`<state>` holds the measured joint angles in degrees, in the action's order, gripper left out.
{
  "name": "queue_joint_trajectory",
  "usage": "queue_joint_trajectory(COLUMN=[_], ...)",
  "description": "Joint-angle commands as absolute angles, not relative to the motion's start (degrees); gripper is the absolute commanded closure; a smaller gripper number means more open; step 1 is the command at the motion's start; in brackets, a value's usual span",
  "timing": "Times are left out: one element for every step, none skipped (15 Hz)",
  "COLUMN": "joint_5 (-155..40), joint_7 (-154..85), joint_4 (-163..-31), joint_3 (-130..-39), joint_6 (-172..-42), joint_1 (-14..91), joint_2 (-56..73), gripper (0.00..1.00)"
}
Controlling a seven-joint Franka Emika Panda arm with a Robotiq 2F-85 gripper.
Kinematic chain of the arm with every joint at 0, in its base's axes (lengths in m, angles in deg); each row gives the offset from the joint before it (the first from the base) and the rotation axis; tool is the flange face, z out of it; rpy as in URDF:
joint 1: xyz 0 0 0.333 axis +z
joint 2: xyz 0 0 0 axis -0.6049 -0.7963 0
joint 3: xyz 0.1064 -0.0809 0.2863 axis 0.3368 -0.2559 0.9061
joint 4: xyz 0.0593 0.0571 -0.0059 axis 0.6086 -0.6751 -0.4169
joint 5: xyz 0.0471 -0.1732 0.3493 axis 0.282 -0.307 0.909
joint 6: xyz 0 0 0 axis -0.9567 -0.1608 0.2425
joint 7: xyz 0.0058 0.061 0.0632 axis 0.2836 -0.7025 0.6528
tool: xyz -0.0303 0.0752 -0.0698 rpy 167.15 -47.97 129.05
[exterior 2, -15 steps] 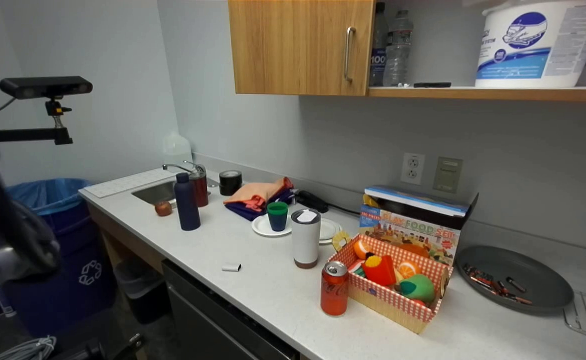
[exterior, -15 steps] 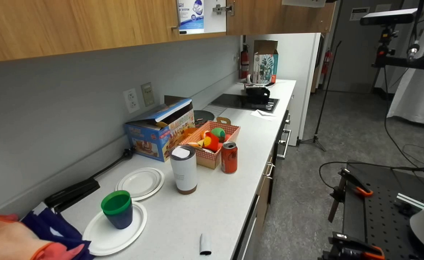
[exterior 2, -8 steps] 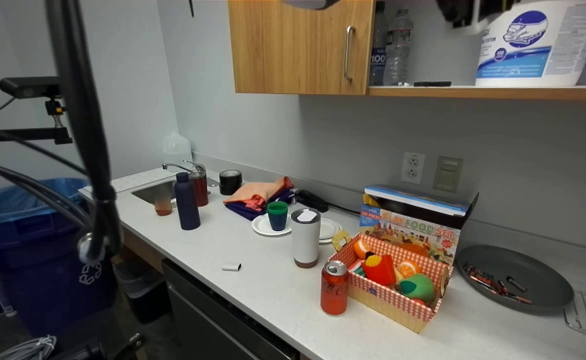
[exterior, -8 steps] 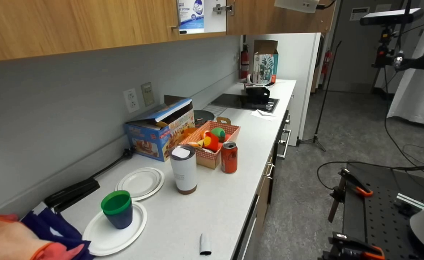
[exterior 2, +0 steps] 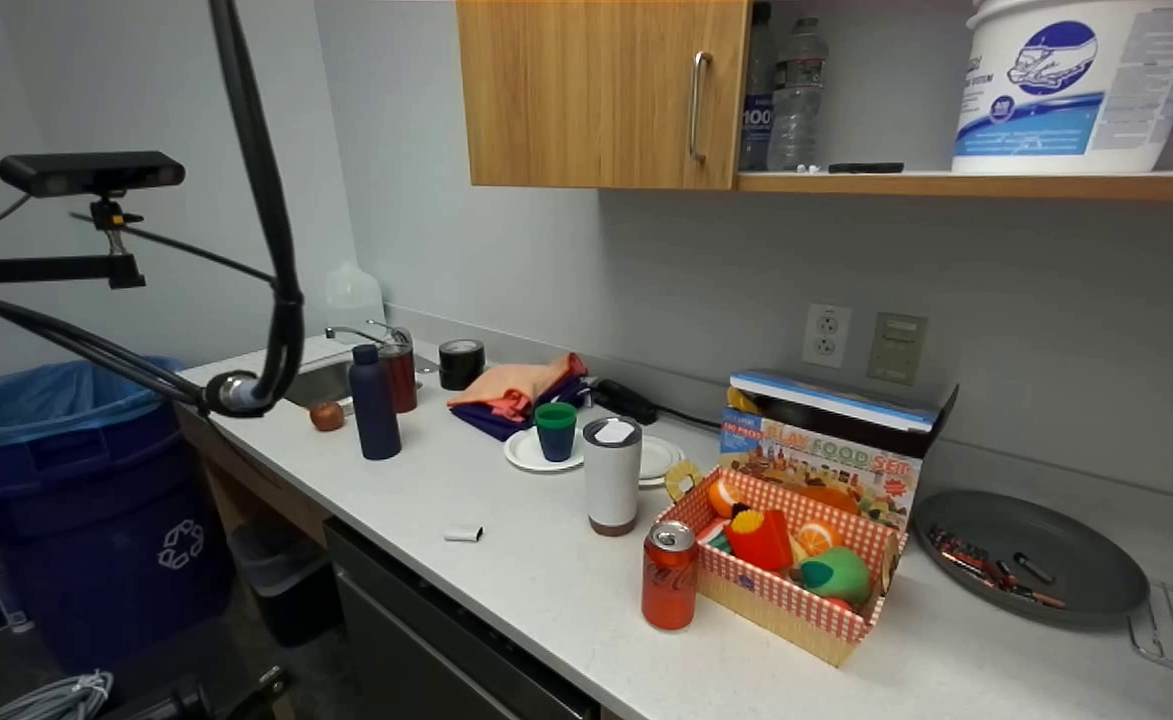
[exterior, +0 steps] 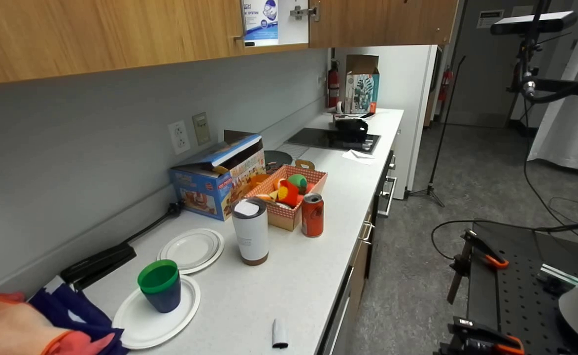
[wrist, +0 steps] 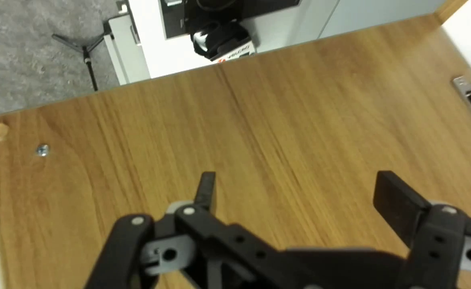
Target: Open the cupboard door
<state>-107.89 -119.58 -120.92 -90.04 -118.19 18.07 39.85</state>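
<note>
Cupboard door (wrist: 259,132) stands swung out toward the front edge of the counter (exterior: 293,286). It lies ahead of the gripper (wrist: 298,190), inner face toward jaws, which are wide and empty.

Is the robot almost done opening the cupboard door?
Looks done: the cupboard door stands wide open, with a white bucket showing inside. In hand: nothing; the gripper is open. Left: maybe just backing away, since the door fills most of the wrist view.

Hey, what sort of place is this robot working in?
Probably a kitchenette, perhaps in a lab: there's a grey metal sink, a flat black rectangular cooktop and, hinting at the lab, a black perforated table.
</note>
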Motion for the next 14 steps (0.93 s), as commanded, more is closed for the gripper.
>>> queue_joint_trajectory(joint_5=[-93.8, -90.82, -88.55, -85.46, -82.75, -80.33, -77.99, -75.45, -73.87, -72.23, -70.7, -69.73, -68.48, -67.52], joint_7=[-105.57, -103.6, -101.59, -98.56, -95.87, -93.76, -91.67, -89.18, -87.74, -86.1, -84.57, -83.56, -82.21, -81.27], joint_4=[-119.63, -119.93, -119.59, -118.98, -118.47, -118.07, -117.92, -117.16, -116.81, -116.55, -116.23, -116.04, -115.73, -115.35], joint_3=[-92.6, -92.29, -91.67, -91.32, -91.0, -90.61, -90.27, -90.24, -89.95, -89.84, -89.87, -89.7, -89.82, -89.88], joint_6=[-117.87, -117.96, -117.78, -116.89, -115.85, -115.31, -114.34, -112.2, -110.69, -109.02, -107.29, -105.77, -104.02, -102.5], joint_1=[22.24, 22.43, 22.18, 22.21, 22.11, 21.76, 21.5, 21.54, 21.13, 20.97, 20.91, 20.57, 20.53, 20.39], joint_2=[44.23, 44.3, 44.94, 46.13, 47.5, 48.28, 49.19, 50.55, 51.36, 52.26, 53.03, 53.78, 54.75, 55.47], gripper=[0.0, 0.0, 0.0, 0.0, 0.0, 0.0, 0.0, 0.0, 0.0, 0.0, 0.0, 0.0, 0.0, 0.0])
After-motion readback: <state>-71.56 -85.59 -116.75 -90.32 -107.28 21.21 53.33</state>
